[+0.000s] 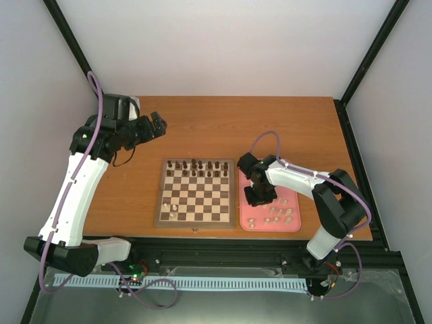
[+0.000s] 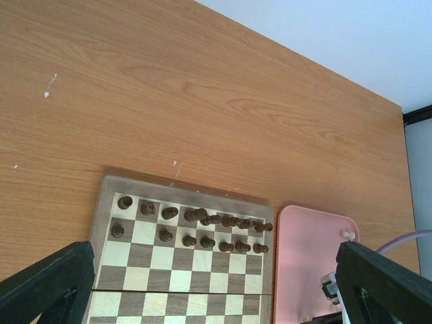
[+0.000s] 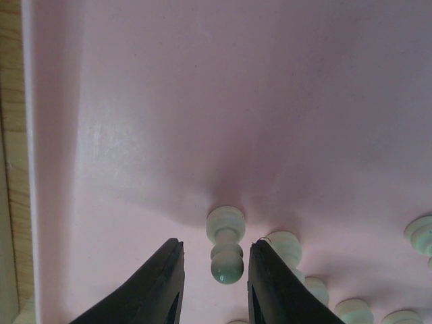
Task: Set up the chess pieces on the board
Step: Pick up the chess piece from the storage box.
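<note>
Worktop: a brown wood-grain surface that carries the board and the tray side by side.
Board: a square wooden chessboard with dark and cream checks; it lies flat near the middle of the worktop, with its right edge just beside the tray.
Tray: a pink rectangle with rounded corners, to the right of the board.
Left claw: it hangs over bare worktop well beyond the far-left corner of the board, its jaws spread wide and holding nothing.
Right claw: it is low over the left part of the tray, with its two dark fingers a little apart on either side of one pawn. A gap shows on the left side, so the pawn is not clamped.
Dark chessmen: they stand in the two far rows of the board.
Cream chess pieces: most sit loose on the near half of the tray; a few already stand on the near-left squares of the board.
Cream pawn: it stands upright on the tray floor, with its round head between the fingertips of the right claw.
</note>
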